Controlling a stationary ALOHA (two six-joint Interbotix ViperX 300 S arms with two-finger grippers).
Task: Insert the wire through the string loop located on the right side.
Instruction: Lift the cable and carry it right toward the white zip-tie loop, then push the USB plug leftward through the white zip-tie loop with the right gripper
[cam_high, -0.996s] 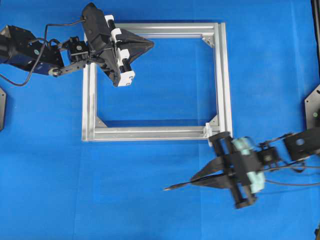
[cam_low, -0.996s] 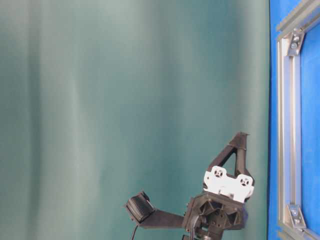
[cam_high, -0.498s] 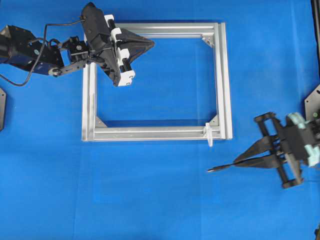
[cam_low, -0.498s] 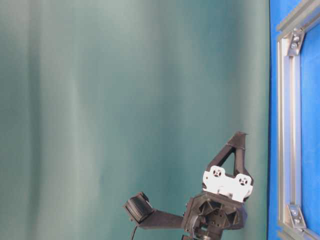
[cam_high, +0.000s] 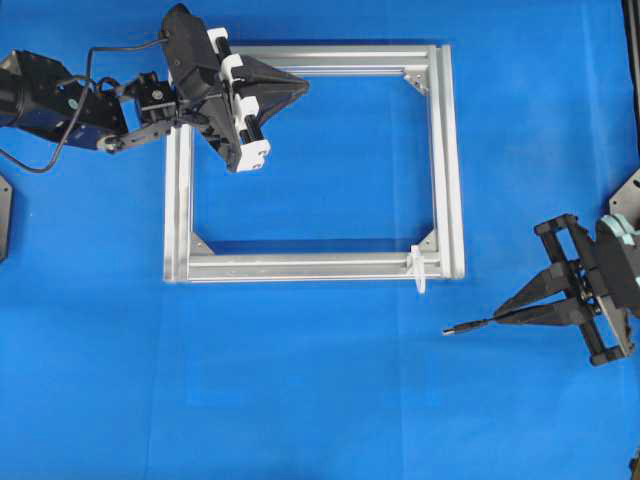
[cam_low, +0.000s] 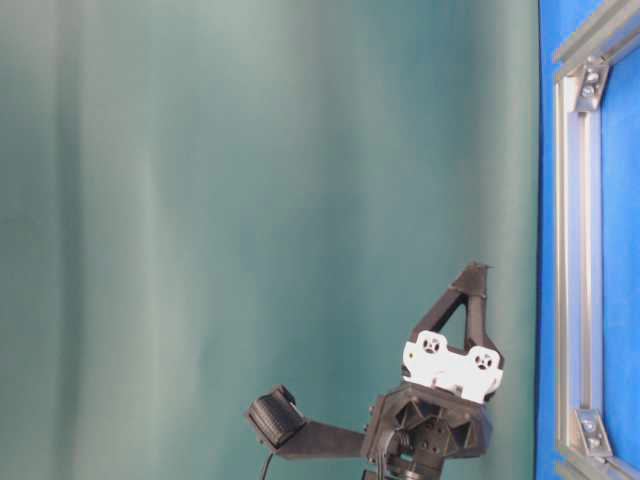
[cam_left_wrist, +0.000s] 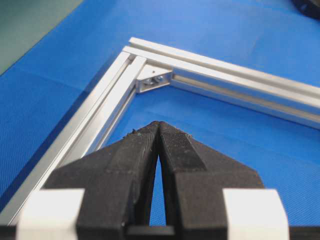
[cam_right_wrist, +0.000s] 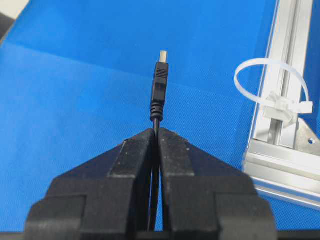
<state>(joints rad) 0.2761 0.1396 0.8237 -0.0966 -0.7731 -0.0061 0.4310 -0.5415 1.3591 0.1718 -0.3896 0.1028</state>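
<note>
Thin black wire with a small cylindrical plug and metal tip is clamped in the right pincer at 4 o'clock of the overhead view, plug pointing at 9 o'clock, above the blue bench. Tiny white translucent string loop sits on the silver aluminium frame, at its 5 o'clock corner, well apart from the plug. Left pincer is pressed together, empty, over the frame's 11 o'clock corner. Risks: plug is offset from the loop, so it may miss or flatten the flimsy loop; free wire end may droop. No containers.
</note>
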